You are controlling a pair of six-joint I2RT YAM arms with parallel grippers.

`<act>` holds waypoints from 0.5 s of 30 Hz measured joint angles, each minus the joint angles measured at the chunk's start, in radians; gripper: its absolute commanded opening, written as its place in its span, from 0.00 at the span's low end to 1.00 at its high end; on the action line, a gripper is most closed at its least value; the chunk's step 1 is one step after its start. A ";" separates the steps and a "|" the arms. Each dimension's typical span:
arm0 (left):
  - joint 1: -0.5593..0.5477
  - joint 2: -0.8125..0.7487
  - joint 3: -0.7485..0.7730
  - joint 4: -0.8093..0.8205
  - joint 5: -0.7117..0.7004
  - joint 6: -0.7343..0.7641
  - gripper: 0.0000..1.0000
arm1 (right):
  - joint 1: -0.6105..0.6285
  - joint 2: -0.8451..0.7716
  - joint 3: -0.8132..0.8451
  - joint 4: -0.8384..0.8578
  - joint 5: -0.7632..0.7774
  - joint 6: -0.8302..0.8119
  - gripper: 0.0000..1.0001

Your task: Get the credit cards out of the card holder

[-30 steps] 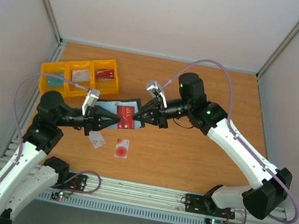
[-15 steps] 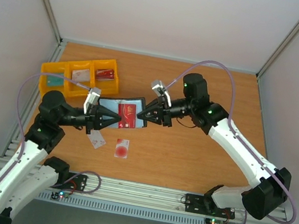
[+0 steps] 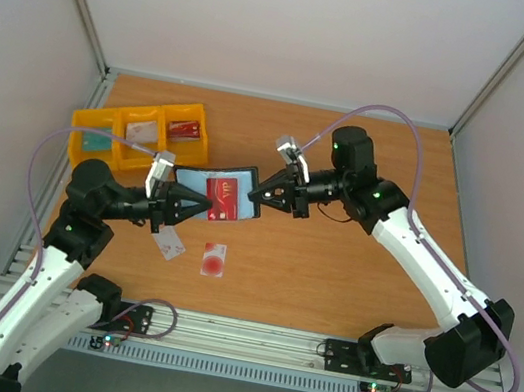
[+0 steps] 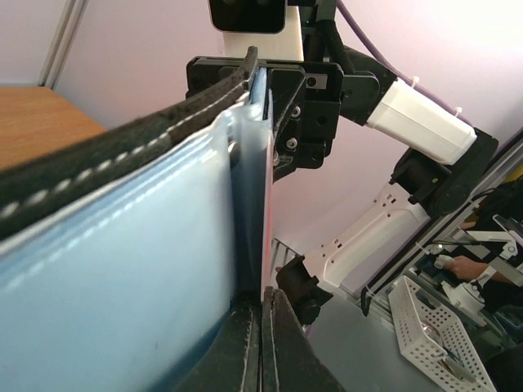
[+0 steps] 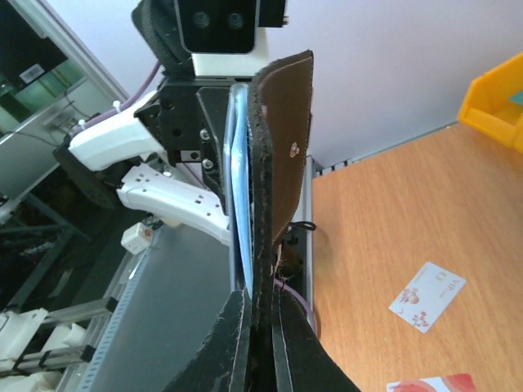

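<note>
The card holder was a little to the 9 o'clock side of the middle of the desk, spread open and held between the two arms. The left pincer was closed tight on the edge of a dark red card. In the left wrist view its fingers were pressed together on the card's edge, with the grey-blue pocket rising above them. The right pincer was clamped in the same way on the holder's 3 o'clock edge. In the right wrist view its fingers met around the dark leather just below the strap tab. The holder was held clear of the desk.

The dark red card lay in the open pockets, facing up. Two more cards lay flat on the desk toward 6 o'clock of the holder, close to each other but apart. The white card with the red circle was on the 3 o'clock side. The white card with small red marks was on the 9 o'clock side, turned at a slant and just under the left arm's wrist.

At 10 o'clock of the holder stood the yellow bins, each compartment holding a card: teal, whitish and red.
</note>
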 measured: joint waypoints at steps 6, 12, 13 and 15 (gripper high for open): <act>0.006 -0.005 0.000 -0.009 -0.033 0.003 0.00 | -0.072 -0.022 -0.040 0.011 0.002 0.026 0.01; 0.012 -0.008 0.000 -0.006 -0.053 0.003 0.00 | -0.116 -0.050 -0.049 0.004 0.006 0.033 0.01; 0.012 -0.008 0.000 -0.007 -0.058 0.003 0.00 | -0.117 -0.053 -0.049 0.004 0.006 0.034 0.01; 0.016 -0.008 0.000 -0.015 -0.079 0.005 0.00 | -0.130 -0.058 -0.050 0.004 0.018 0.044 0.01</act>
